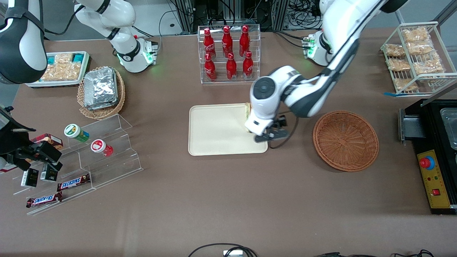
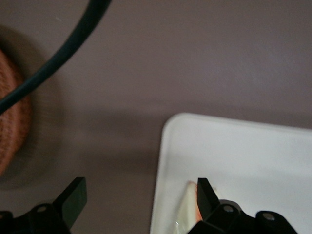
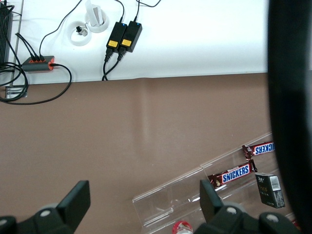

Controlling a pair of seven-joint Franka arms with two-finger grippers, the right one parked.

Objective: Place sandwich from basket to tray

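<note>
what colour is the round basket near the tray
Reddish-brown wicker basket, seen best in the front view; the gripper hangs open over the tray.

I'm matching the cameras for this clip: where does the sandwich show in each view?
Front view: the sandwich peeks out from under the working arm's wrist, on the tray, at its edge nearest the brown basket.
Left wrist view: a pale wedge lies on the tray, beside one finger of the open pincer.
Right wrist view: not in it.
Shared landmark: the tray's rounded corner.

"SNICKERS" on chocolate bars, acrylic stand.
</note>
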